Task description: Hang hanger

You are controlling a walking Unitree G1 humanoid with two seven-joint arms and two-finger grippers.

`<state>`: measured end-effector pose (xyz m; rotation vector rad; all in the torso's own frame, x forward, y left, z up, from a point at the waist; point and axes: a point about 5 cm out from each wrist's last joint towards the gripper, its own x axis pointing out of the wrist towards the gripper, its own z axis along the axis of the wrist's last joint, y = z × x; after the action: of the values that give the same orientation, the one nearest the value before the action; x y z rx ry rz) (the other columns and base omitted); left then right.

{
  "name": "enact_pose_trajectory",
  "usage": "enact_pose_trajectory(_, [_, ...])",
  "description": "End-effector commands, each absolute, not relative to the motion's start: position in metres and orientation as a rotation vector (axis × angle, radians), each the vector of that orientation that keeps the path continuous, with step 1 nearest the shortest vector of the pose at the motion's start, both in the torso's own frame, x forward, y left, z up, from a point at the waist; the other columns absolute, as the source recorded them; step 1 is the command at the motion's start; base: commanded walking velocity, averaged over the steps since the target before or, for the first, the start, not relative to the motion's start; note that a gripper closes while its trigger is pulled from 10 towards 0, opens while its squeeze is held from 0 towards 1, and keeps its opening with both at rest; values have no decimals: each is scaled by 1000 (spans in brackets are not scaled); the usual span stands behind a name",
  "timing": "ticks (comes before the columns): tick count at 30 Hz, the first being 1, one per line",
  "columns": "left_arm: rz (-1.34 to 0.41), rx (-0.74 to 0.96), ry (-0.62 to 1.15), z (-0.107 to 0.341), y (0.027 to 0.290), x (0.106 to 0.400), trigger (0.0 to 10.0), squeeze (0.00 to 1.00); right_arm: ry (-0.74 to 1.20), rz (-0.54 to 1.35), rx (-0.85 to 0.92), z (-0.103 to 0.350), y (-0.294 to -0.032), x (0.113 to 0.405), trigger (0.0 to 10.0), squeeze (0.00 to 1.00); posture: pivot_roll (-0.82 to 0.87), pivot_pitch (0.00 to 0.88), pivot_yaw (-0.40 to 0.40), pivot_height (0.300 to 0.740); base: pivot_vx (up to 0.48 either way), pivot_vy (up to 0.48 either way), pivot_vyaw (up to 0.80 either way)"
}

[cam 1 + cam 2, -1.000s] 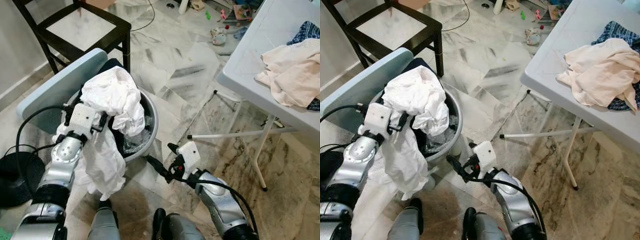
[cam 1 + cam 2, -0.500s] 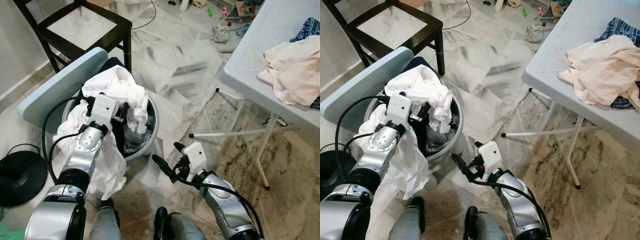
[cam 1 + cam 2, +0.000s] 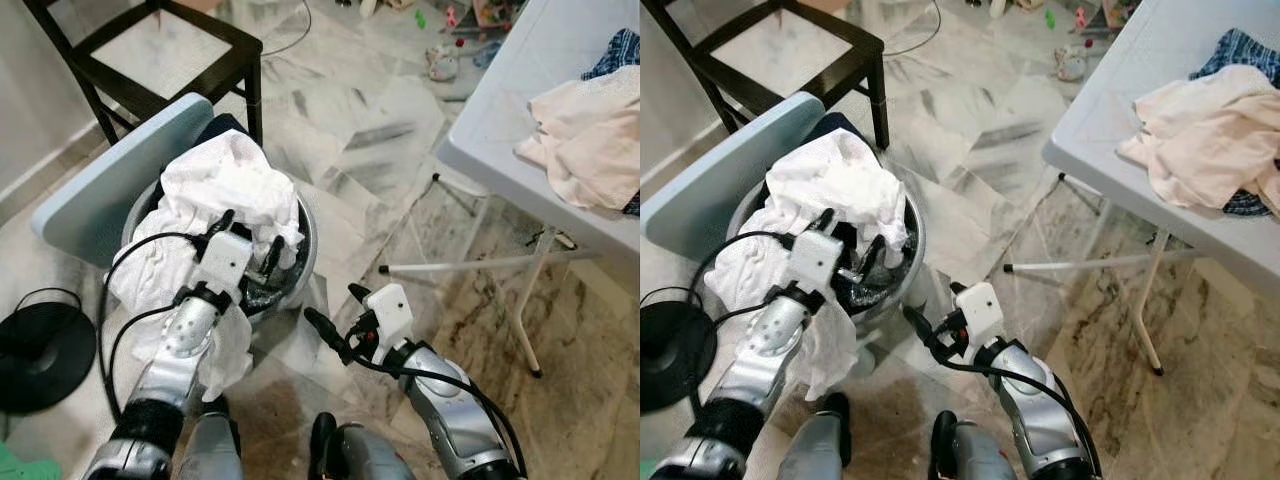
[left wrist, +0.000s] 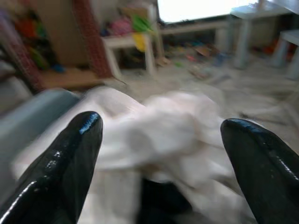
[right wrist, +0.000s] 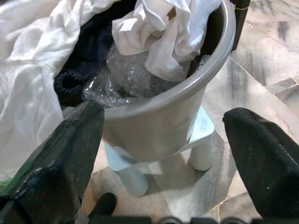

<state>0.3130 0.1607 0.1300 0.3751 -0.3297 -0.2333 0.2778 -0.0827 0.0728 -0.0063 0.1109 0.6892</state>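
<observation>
A heap of white cloth spills over a grey round basket, with part of it hanging down the basket's near left side. Dark cloth and crumpled clear plastic lie inside. My left gripper is open over the middle of the basket, just below the white heap, with nothing between its fingers. My right gripper is open low above the floor, to the right of the basket and pointing at its wall.
The basket stands on a small pale stool. A light blue board leans behind it, with a black chair beyond. A white folding table with cream clothes stands right, its legs reaching the floor. A black disc lies left.
My left gripper has swung from the basket's left side to its middle. The white cloth still lies on the basket. The right gripper has hardly moved.
</observation>
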Motion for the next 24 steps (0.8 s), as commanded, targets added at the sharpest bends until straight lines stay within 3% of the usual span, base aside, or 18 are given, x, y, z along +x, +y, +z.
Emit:
enact_pose_trajectory(1, [-189, 397, -358, 133, 168, 306, 10000, 1000, 151, 684, -11, 64, -86, 274, 10000, 0, 151, 336, -140, 740, 0, 0, 0])
enact_pose_trajectory(8, [-47, 445, -266, 134, 213, 317, 10000, 1000, 151, 708, -14, 64, -84, 275, 10000, 0, 163, 339, -154, 740, 0, 0, 0])
enact_pose_trajectory(17, [-173, 424, -195, 140, 199, 350, 10000, 1000, 153, 701, -29, 64, -87, 273, 10000, 0, 114, 346, -154, 740, 0, 0, 0])
enact_pose_trajectory(18, [-212, 420, -189, 141, 192, 353, 10000, 624, 153, 690, -30, 64, -89, 272, 10000, 0, 106, 347, -150, 740, 0, 0, 0])
enact_pose_trajectory(19, [-229, 415, -190, 141, 188, 355, 10000, 478, 153, 685, -30, 63, -90, 272, 10000, 0, 88, 348, -143, 740, 0, 0, 0])
enact_pose_trajectory(20, [-247, 407, -195, 143, 183, 357, 10000, 0, 155, 678, -29, 63, -91, 271, 10000, 0, 84, 349, -141, 740, 0, 0, 0])
enact_pose_trajectory(24, [-337, 372, -116, 132, 165, 363, 10000, 0, 165, 655, -31, 60, -94, 266, 10000, 0, 60, 349, -131, 740, 0, 0, 0])
